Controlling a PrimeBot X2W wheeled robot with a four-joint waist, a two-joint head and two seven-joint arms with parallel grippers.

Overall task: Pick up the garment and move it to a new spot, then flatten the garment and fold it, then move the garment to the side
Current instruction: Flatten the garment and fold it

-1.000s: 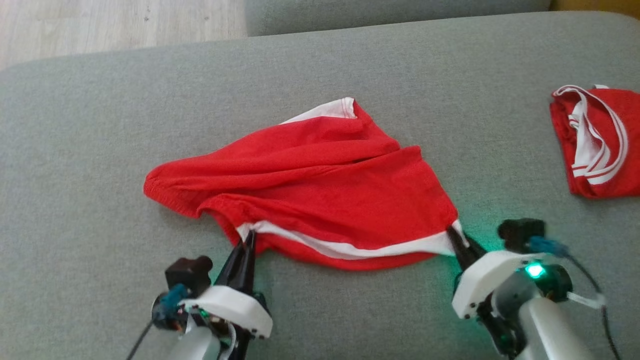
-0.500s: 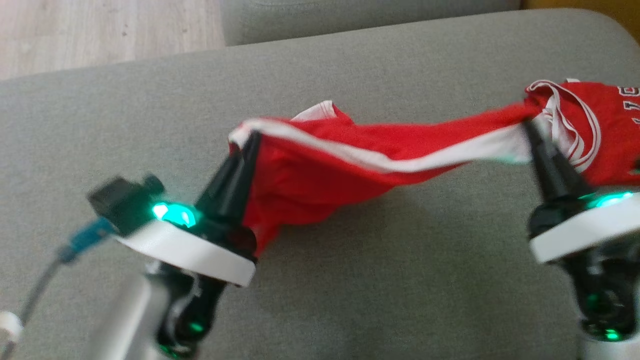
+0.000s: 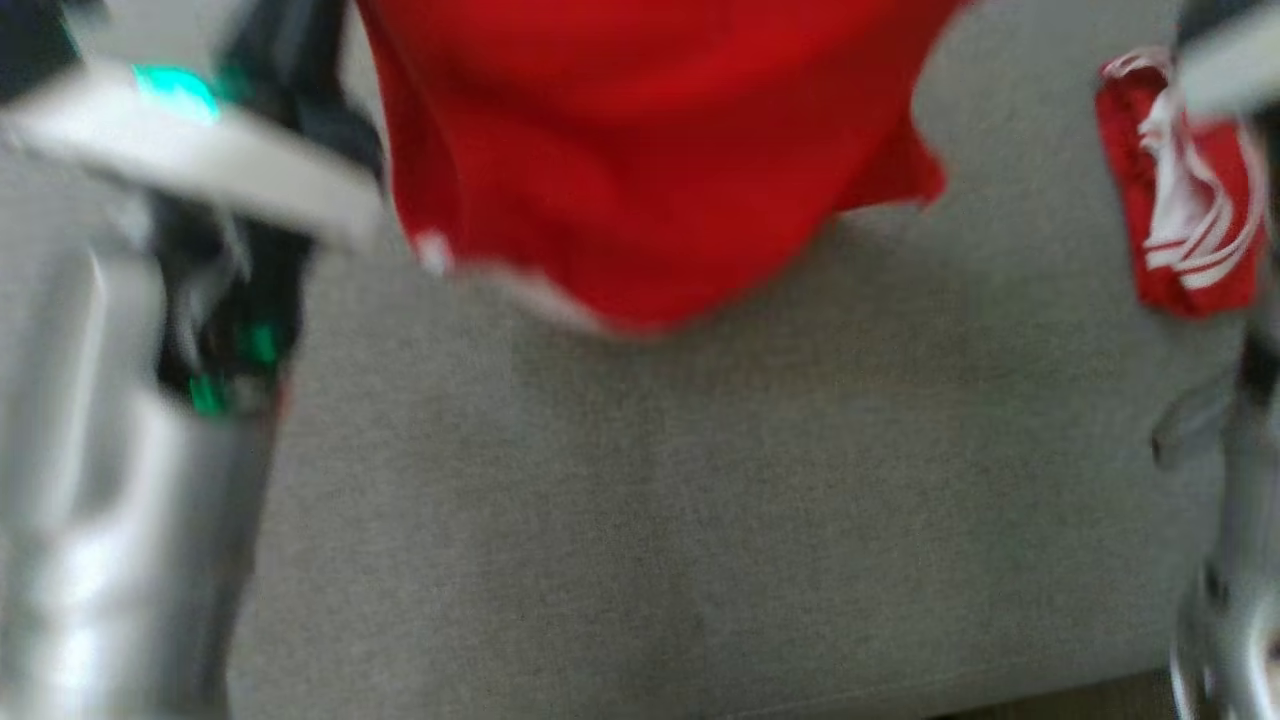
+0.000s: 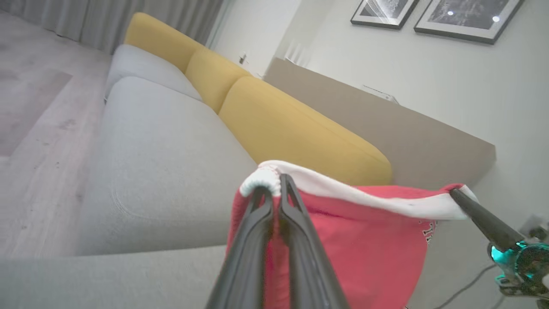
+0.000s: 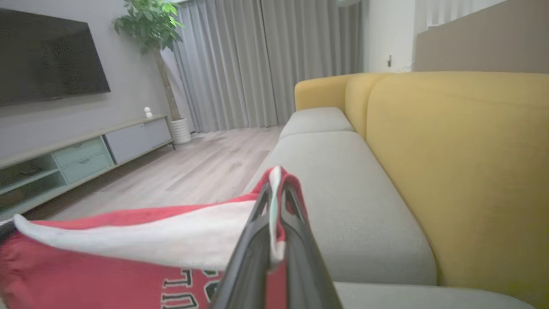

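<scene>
The left pincer (image 4: 274,184) is clamped shut on the white hem (image 4: 343,191) of the garment (image 4: 356,244), lower centre of its wrist view. The right pincer (image 5: 276,182) is shut on the other corner. The garment is hung above the sofa (image 3: 700,500); the hem should be kept taut.

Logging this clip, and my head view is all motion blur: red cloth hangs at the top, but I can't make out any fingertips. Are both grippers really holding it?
Observer: The left one is. In its wrist view the left gripper is shut on one end of the garment, right on its white band.
Operator: And the right?
Observer: The right gripper is shut on the band's other end, with the cloth pinched at its tip.
Operator: Is the band taut between them?
Observer: Nearly. It runs from one gripper to the other with a slight sag, and the red body hangs below it.
</scene>
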